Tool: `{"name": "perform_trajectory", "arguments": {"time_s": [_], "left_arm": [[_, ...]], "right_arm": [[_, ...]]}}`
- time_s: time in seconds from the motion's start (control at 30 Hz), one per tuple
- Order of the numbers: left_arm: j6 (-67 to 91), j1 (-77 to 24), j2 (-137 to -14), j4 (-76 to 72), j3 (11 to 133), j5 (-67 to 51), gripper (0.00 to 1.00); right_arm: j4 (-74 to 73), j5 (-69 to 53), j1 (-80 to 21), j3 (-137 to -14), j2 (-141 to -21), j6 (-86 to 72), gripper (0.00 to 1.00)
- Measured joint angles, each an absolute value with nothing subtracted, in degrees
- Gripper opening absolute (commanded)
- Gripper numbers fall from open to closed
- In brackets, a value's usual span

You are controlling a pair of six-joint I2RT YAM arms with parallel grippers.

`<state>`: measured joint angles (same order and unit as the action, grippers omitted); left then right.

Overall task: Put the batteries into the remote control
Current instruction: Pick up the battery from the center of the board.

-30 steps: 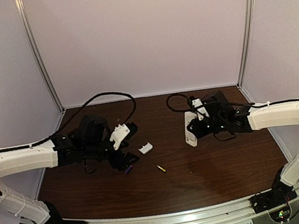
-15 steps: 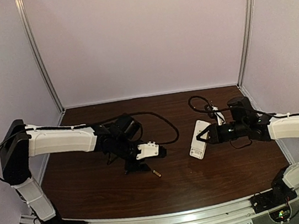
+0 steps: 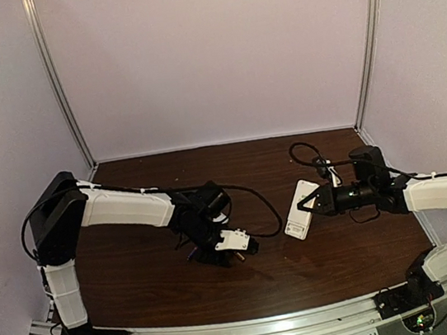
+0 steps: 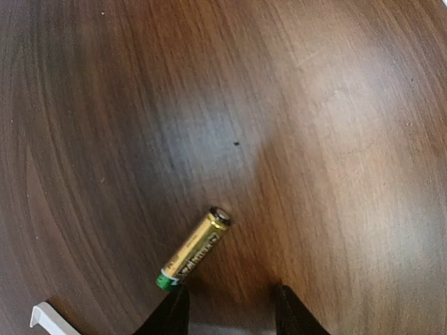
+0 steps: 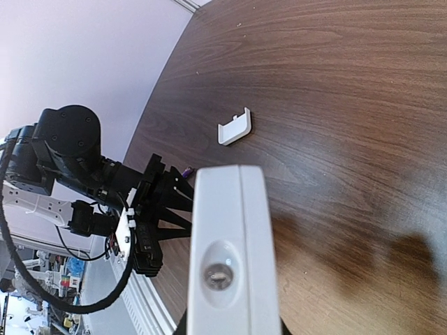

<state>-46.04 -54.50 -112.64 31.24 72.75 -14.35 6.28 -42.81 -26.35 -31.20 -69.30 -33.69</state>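
Reaching low over the near middle of the table (image 3: 142, 300), the left gripper (image 4: 230, 317) stands with its jaws apart and nothing between them; the gold battery (image 4: 194, 248) lies flat on the wood just ahead of one fingertip (image 4: 174, 314), askew to the jaws, its green-banded end nearest that finger; a white corner (image 4: 45, 315) shows at the edge of the same view, likely the loose cover (image 5: 235, 127) that the right wrist view shows lying on the bare wood; a small purplish thing (image 5: 186, 170) sits just beside the left gripper, probably the dark battery, though it is too small to be sure.

Farther back and right of middle, the right gripper (image 3: 312, 202) is clenched on the remote (image 3: 297, 219) and holds it tilted, clear of the table; whether its battery bay faces the left arm I cannot tell.

The step in hand looks like the first pick, with no cell loaded yet; the next move calls for easing forward and turning the wrist until the gold battery lies squarely between the fingers, then a pinch across its slim body; it is round and may roll if nudged; after that it has to go across to the remote, ends the right way round.
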Motion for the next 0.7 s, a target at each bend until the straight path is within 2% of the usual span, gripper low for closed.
{"name": "perform_trajectory", "arguments": {"time_s": [0.2, 0.37, 0.43, 0.6, 0.7], "left_arm": [[-47.05, -54.59, -114.89, 31.42, 75.59, -14.41, 0.51], [-47.48, -54.76, -115.52, 31.27, 76.77, -14.06, 0.68], [-47.59, -54.78, -115.74, 31.2, 77.23, -13.72, 0.71], [-47.92, -54.81, -116.9, 30.7, 79.07, -12.84, 0.72], [-48.51, -54.81, -118.54, 30.48, 81.3, -13.61, 0.69]], "right_arm": [[7.25, -44.21, -25.67, -30.65, -69.12, -34.24, 0.0], [7.4, -44.86, -25.23, -30.46, -68.99, -34.3, 0.0], [7.4, -44.97, -25.08, -30.41, -68.99, -34.26, 0.0], [7.27, -44.99, -24.38, -30.35, -68.99, -34.06, 0.0], [7.29, -44.99, -23.75, -29.93, -68.99, -33.8, 0.0]]}}
